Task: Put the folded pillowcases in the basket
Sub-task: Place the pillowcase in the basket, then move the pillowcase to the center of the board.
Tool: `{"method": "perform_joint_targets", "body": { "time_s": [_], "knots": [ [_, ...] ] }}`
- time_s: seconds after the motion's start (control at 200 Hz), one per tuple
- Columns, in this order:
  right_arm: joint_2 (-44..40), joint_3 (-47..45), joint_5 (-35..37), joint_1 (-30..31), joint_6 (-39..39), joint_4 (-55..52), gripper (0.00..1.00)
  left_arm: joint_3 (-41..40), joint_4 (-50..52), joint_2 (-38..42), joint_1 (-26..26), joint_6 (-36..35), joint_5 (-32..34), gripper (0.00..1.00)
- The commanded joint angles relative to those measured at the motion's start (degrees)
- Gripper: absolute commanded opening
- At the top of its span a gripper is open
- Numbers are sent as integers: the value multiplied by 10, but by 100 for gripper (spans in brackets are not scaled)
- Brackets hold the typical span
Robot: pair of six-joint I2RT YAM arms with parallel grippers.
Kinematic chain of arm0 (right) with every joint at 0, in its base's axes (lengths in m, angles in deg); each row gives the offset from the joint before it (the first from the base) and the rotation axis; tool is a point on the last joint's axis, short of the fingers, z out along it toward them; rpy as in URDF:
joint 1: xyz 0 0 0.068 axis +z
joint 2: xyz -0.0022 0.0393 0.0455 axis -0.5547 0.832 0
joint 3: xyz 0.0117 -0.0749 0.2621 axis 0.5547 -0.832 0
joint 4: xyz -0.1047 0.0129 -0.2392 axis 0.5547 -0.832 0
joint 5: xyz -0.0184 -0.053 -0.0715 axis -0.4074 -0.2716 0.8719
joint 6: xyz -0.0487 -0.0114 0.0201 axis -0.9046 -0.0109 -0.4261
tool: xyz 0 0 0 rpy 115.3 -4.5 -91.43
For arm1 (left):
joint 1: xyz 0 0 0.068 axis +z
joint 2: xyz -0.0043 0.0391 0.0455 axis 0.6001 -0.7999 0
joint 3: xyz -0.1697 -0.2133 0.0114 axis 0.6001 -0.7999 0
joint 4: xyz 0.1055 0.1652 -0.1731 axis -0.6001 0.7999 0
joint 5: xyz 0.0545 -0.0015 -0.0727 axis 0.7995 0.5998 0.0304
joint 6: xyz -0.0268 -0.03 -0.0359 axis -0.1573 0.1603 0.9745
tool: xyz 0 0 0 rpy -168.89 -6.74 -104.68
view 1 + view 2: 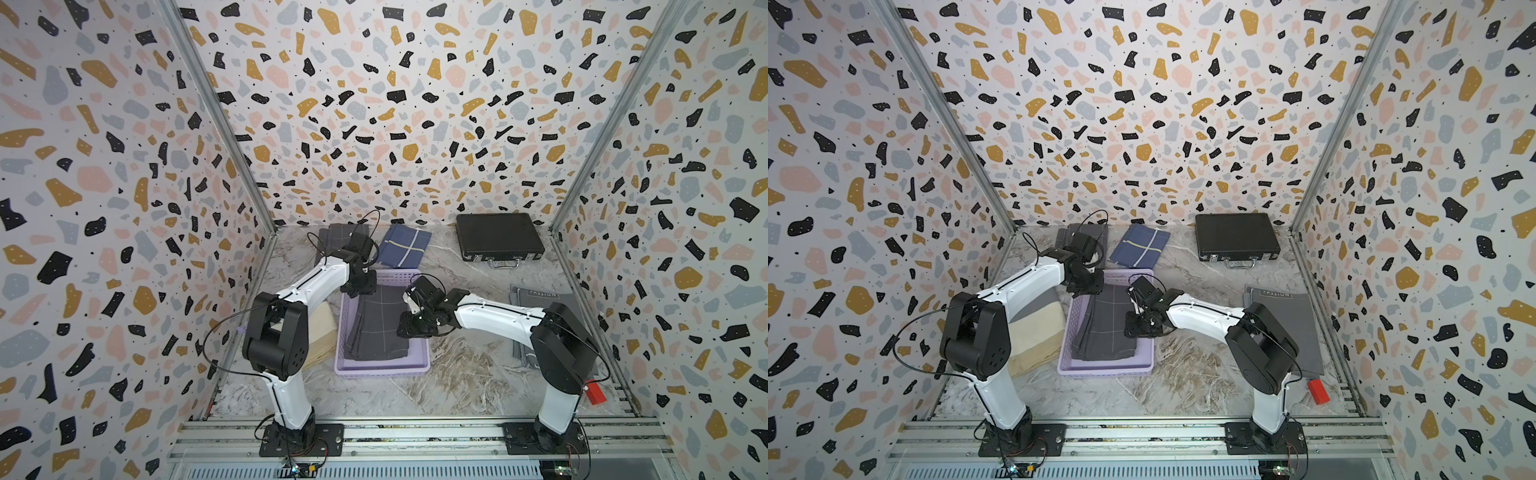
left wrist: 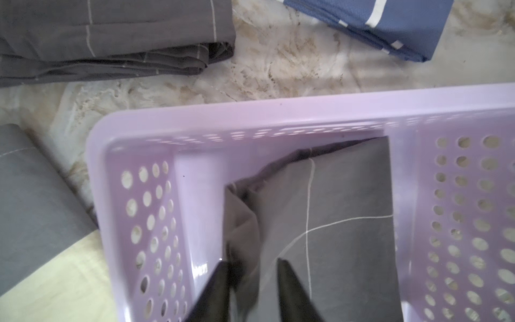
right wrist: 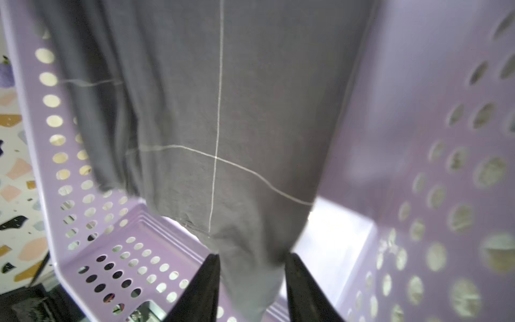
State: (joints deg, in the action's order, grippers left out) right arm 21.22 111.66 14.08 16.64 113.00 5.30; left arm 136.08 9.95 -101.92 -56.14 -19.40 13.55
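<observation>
- The folded pillowcase — dark grey, white-lined — is laid inside the basket.
- The right end effector is held at the basket's right rim, jaws apart around the cloth.
- The left end effector is held over its far left corner, jaws apart.
- A black case is set at the worktop's far edge.

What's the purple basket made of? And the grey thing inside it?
The basket looks like smooth, slightly shiny lavender plastic: moulded rim, rows of round holes. The pillowcase looks like soft matte cloth, maybe cotton: it folds and wrinkles.
</observation>
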Motion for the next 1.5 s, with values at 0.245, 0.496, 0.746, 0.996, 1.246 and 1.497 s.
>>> {"method": "perform_joint_targets", "body": {
  "time_s": [0.245,0.496,0.746,0.996,1.246,1.497],
  "knots": [
    [-121,21,112,10,-36,-117,55,52,25,70,4,-13,31,78],
    [-229,-53,213,-170,-101,-217,23,0,21,168,-78,25,21,69],
    [-209,-95,151,-487,-147,-196,32,-33,-15,161,-218,71,27,69],
    [-108,-125,131,-576,-101,-138,26,-9,-34,107,-277,77,3,67],
    [-30,-155,60,-576,-79,-88,21,8,-35,92,-298,79,-13,67],
    [-68,-230,-27,-475,-19,-25,20,20,-38,102,-300,80,-10,68]
  ]
}}
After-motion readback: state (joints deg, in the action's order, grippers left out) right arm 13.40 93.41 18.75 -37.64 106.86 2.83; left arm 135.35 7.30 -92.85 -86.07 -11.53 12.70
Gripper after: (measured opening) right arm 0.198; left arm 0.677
